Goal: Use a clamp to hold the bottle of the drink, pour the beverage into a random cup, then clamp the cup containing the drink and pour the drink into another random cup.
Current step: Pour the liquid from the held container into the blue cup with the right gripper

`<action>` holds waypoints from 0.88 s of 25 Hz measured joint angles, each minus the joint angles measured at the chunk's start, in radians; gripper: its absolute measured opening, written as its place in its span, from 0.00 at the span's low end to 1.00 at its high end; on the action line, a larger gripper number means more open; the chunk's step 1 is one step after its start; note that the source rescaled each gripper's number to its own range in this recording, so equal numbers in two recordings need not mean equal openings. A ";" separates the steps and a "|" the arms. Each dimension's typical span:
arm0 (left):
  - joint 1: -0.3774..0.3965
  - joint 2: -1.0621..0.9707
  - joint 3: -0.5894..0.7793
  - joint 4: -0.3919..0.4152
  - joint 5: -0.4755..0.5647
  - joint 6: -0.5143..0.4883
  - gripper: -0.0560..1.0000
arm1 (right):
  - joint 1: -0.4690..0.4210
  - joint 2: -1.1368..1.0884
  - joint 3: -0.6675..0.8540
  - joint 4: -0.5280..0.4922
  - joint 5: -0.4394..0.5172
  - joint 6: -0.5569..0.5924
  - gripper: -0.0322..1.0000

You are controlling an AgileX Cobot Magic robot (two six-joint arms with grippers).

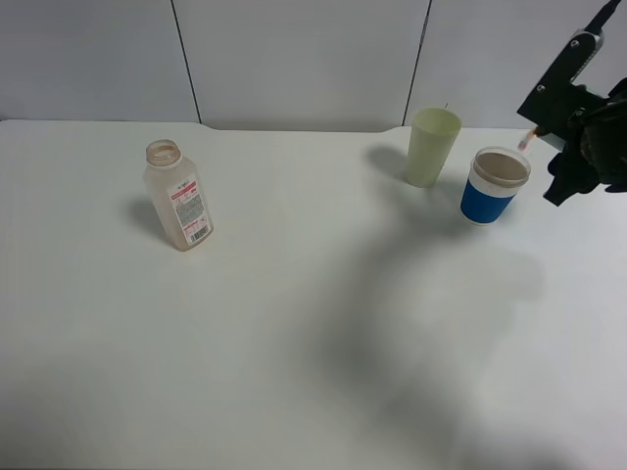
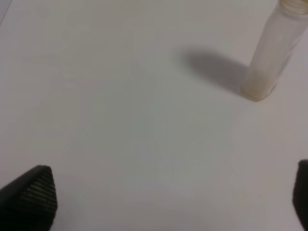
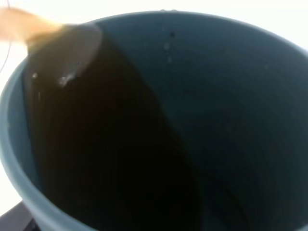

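Observation:
An uncapped, clear plastic bottle (image 1: 178, 196) with a red-and-white label stands on the left of the white table (image 1: 294, 323); it also shows in the left wrist view (image 2: 272, 53). A pale green cup (image 1: 433, 147) and a blue cup with a white rim (image 1: 495, 184) stand at the back right. My right gripper (image 1: 588, 147) is shut on a dark cup (image 3: 192, 120), tilted above and to the right of the blue cup. Brown drink (image 3: 96, 144) runs to the dark cup's lip, and a thin stream (image 1: 526, 142) falls toward the blue cup. My left gripper (image 2: 168, 202) is open and empty, well above the table short of the bottle.
The table's back edge meets a grey panelled wall (image 1: 294, 59). The right arm casts a wide shadow (image 1: 421, 323) over the table's middle right. The left arm is outside the exterior view.

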 joint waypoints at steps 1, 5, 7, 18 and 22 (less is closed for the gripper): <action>0.000 0.000 0.000 0.000 0.000 0.000 1.00 | 0.000 0.000 0.000 0.000 0.001 -0.003 0.03; 0.000 0.000 0.000 0.000 0.000 0.000 1.00 | 0.000 0.000 0.000 0.000 0.004 -0.006 0.03; 0.000 0.000 0.000 0.000 0.000 0.000 1.00 | 0.000 0.000 0.000 0.000 0.005 -0.012 0.03; 0.000 0.000 0.000 0.000 0.000 0.000 1.00 | 0.000 0.000 0.000 0.000 0.007 -0.059 0.03; 0.000 0.000 0.000 0.000 0.000 0.000 1.00 | 0.000 0.000 0.000 0.000 0.007 -0.060 0.03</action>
